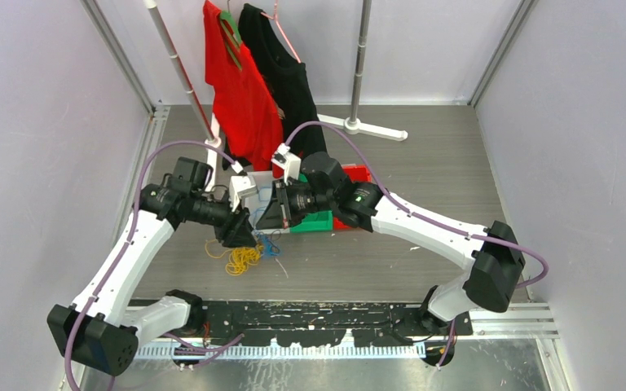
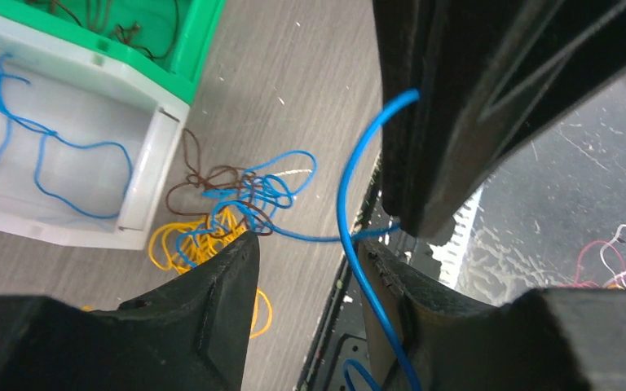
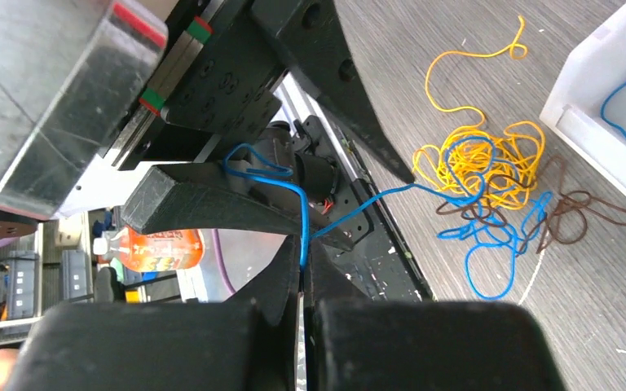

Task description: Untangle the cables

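Right gripper (image 3: 302, 273) fingers pinch thin blue cable (image 3: 305, 213). Left gripper (image 2: 306, 269) fingers spread, same cable running between them. Tangled bunch of yellow, blue and brown cables (image 1: 247, 254) lies centre-left in top view, on grey wood-grain table (image 1: 424, 147).

No readable text; orange bottle (image 3: 151, 248) label seems blurred.

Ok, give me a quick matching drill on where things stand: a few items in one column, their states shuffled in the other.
Column one:
1. right fingers
2. white bin
3. green bin
4. yellow cable

Column two:
A. bunched on the table
B. shut on a blue cable
C. holds brown cables
D. holds a loose blue cable

Pairs: 1-B, 2-D, 3-C, 4-A
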`<action>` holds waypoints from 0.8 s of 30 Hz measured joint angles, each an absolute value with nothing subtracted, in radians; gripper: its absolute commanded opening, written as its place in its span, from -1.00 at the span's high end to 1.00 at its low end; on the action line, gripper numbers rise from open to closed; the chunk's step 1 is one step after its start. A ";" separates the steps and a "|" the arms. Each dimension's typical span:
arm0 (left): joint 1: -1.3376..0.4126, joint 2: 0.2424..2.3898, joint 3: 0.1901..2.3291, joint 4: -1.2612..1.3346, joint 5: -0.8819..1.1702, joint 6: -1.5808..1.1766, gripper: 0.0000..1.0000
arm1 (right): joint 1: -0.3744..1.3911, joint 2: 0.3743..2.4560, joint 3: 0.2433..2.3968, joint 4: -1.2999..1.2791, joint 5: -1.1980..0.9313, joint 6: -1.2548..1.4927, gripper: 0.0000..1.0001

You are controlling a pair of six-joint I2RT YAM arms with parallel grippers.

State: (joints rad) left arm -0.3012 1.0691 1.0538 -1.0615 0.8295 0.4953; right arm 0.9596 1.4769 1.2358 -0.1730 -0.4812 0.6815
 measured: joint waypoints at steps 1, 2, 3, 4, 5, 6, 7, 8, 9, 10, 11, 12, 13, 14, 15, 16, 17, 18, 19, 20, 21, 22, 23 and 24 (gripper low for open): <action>-0.302 1.068 1.054 -1.042 0.830 0.490 0.02 | 0.960 1.477 1.236 -0.167 -0.486 0.687 0.98; -0.304 1.067 1.054 -1.022 0.830 0.485 0.04 | 0.960 1.477 1.236 -0.162 -0.491 0.691 0.98; -0.305 1.065 1.054 -1.010 0.830 0.482 0.06 | 0.960 1.477 1.236 -0.157 -0.498 0.696 0.98; -0.306 1.061 1.053 -0.993 0.830 0.480 0.11 | 0.960 1.477 1.236 -0.150 -0.505 0.704 0.98; -0.306 1.054 1.052 -0.980 0.830 0.479 0.16 | 0.960 1.477 1.236 -0.144 -0.511 0.710 0.98; -0.307 1.045 1.050 -0.969 0.830 0.477 0.22 | 0.960 1.477 1.236 -0.139 -0.515 0.715 0.98; -0.307 1.033 1.048 -0.958 0.831 0.477 0.30 | 0.960 1.477 1.236 -0.131 -0.519 0.720 0.98; -0.307 1.019 1.045 -0.949 0.836 0.475 0.39 | 0.960 1.477 1.236 -0.124 -0.523 0.727 0.98; -0.307 1.008 1.041 -0.942 0.839 0.474 0.48 | 0.960 1.477 1.236 -0.112 -0.527 0.738 0.98; -0.307 0.996 1.036 -0.934 0.845 0.473 0.56 | 0.960 1.477 1.236 -0.102 -0.531 0.744 0.98; -0.307 0.987 1.029 -0.928 0.849 0.473 0.64 | 0.960 1.477 1.236 -0.089 -0.537 0.752 0.98; -0.308 0.980 1.021 -0.922 0.854 0.469 0.68 | 0.960 1.476 1.236 -0.076 -0.538 0.760 0.98; -0.308 0.972 1.009 -0.913 0.858 0.466 0.70 | 0.960 1.476 1.236 -0.069 -0.541 0.765 0.98; -0.308 0.965 0.999 -0.907 0.860 0.461 0.70 | 0.960 1.476 1.235 -0.059 -0.544 0.773 0.98; -0.308 0.955 0.986 -0.897 0.860 0.455 0.67 | 0.959 1.476 1.235 -0.052 -0.547 0.780 0.98; -0.308 0.945 0.972 -0.886 0.860 0.451 0.52 | 0.959 1.476 1.234 -0.045 -0.551 0.787 0.98; -0.308 0.934 0.958 -0.876 0.860 0.448 0.30 | 0.960 1.476 1.234 -0.039 -0.556 0.794 0.98; -0.308 0.924 0.951 -0.868 0.859 0.448 0.19 | 0.960 1.476 1.234 -0.035 -0.559 0.799 0.98; -0.308 0.912 0.943 -0.858 0.858 0.444 0.16 | 0.960 1.476 1.234 -0.029 -0.564 0.805 0.98; -0.308 0.902 0.939 -0.852 0.857 0.444 0.14 | 0.960 1.475 1.234 -0.025 -0.566 0.810 0.98; -0.308 0.892 0.936 -0.845 0.857 0.440 0.14 | 0.960 1.474 1.234 -0.023 -0.568 0.813 0.98; -0.308 0.876 0.929 -0.831 0.856 0.435 0.14 | 0.960 1.472 1.234 -0.021 -0.570 0.817 0.98; -0.308 0.863 0.925 -0.818 0.857 0.433 0.15 | 0.960 1.470 1.234 -0.020 -0.573 0.820 0.98; -0.308 0.854 0.921 -0.808 0.857 0.429 0.14 | 0.960 1.469 1.234 -0.017 -0.576 0.823 0.98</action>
